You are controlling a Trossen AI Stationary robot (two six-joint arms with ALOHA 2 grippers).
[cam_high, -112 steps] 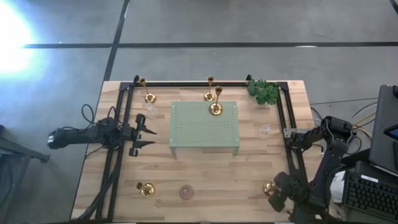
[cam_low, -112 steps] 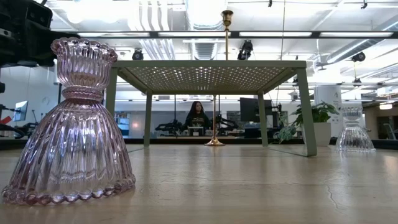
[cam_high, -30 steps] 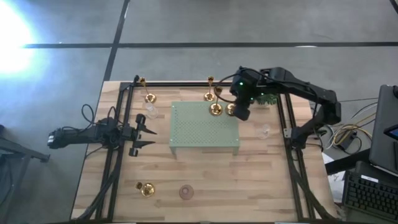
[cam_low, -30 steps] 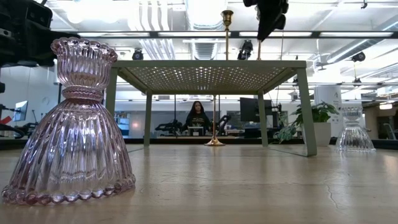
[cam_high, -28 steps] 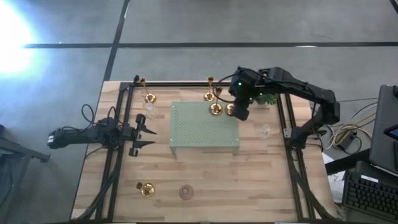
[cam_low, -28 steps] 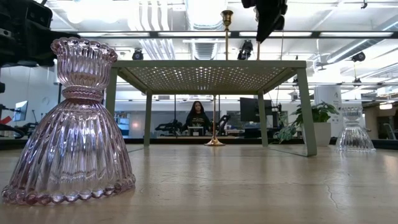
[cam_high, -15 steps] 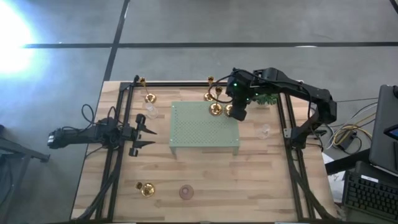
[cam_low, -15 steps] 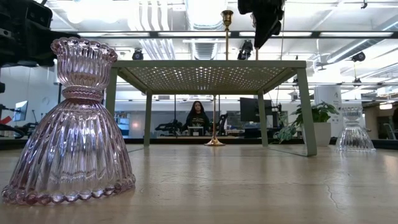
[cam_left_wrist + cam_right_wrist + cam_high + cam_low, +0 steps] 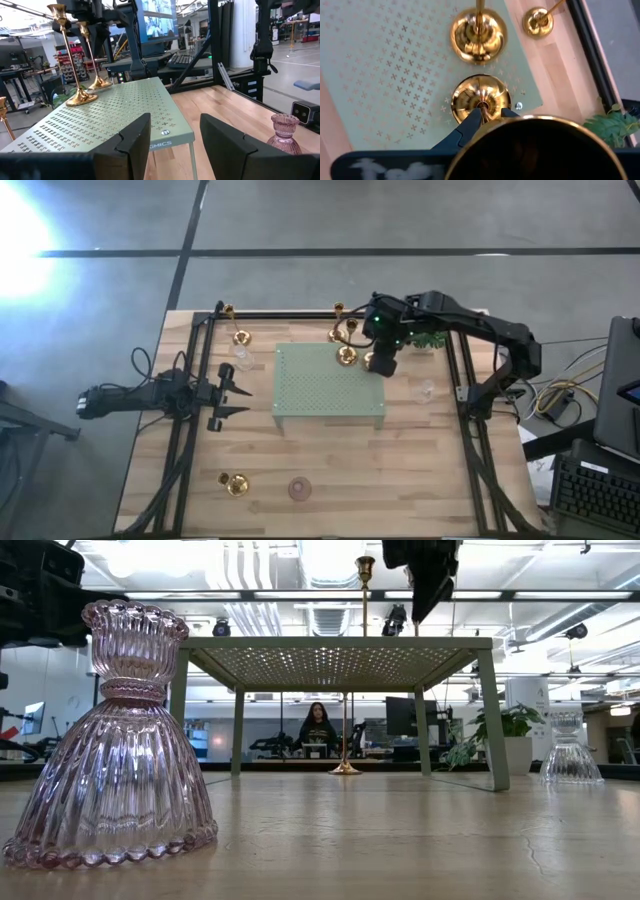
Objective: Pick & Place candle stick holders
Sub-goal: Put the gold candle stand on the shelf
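My right gripper is over the far right corner of the pale green tray, shut on a gold holder. A second gold holder stands by its base on the tray just left of it. Other gold holders stand at the far edge, the far left and the near left. A pink glass holder stands near the front edge. Clear glass ones stand left and right of the tray. My left gripper is open and empty, left of the tray. My right gripper pinches the gold holder's thin stem between its two fingers, below the cup top. The fingers come from above, pointing down. The holder is upright, its round base down at the tray's top; whether it rests there I cannot tell.
A green leafy sprig lies at the far right, behind my right arm. Black frame rails run along the table's left, right and far sides. Open wood lies in front of the tray.
My right gripper has moved a long way from the table's near right corner toward the far side, closer to the gold holder standing on the tray. It has closed on its own holder, which has stayed upright.
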